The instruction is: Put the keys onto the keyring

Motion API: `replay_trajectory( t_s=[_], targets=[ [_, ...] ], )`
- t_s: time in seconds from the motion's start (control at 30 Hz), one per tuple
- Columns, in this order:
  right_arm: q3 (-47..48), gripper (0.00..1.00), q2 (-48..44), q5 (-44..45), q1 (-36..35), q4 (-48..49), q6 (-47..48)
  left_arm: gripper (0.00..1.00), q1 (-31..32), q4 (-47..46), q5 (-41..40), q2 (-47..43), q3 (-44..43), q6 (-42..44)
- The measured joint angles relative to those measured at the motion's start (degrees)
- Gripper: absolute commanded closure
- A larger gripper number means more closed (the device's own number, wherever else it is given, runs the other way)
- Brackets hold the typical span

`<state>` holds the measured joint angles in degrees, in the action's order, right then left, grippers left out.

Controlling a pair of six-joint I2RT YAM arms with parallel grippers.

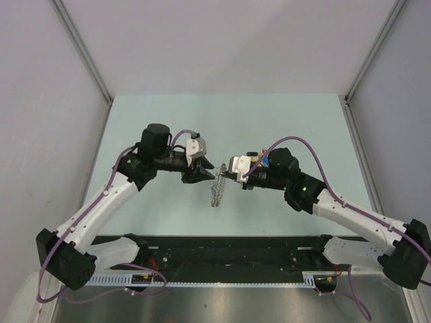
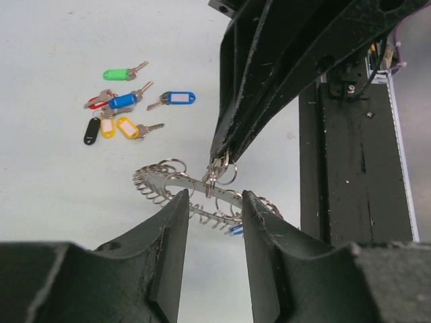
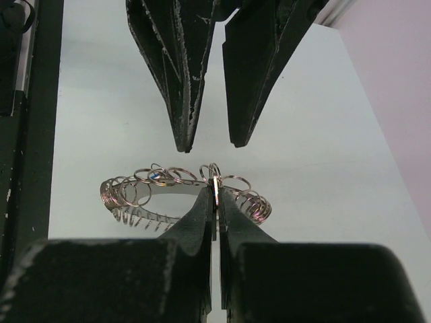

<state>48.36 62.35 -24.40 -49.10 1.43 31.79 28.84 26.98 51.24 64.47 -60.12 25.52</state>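
The keyring (image 2: pixel 176 182) is a flat grey metal ring edged with many small wire loops, held in the air above the table. My right gripper (image 3: pixel 215 193) is shut on its rim; this also shows in the left wrist view (image 2: pixel 219 161). The ring shows edge-on in the top view (image 1: pixel 217 189). My left gripper (image 2: pixel 214 199) is open, its fingertips just short of the ring, facing the right gripper (image 1: pixel 226 176). The keys (image 2: pixel 124 101) lie loose on the table: green (image 2: pixel 116 74), blue (image 2: pixel 179 98), black (image 2: pixel 91 130), yellow (image 2: pixel 127 126), red. A small blue bit (image 2: pixel 236 230) shows at the ring's edge.
The table (image 1: pixel 148 121) is pale green with grey walls on three sides. A black rail (image 2: pixel 353 168) with the arm bases runs along the near edge. The keys lie in a loose cluster beyond the ring, toward the right arm's side.
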Motion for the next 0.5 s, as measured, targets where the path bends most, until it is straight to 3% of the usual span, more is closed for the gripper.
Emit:
replay_trajectory(
  t_s=[0.5],
  targets=[
    [0.04,1.0,0.0,0.04,-0.35,-0.44,0.0,0.66,2.69,0.15,-3.45,1.68,0.02,0.46]
  ],
)
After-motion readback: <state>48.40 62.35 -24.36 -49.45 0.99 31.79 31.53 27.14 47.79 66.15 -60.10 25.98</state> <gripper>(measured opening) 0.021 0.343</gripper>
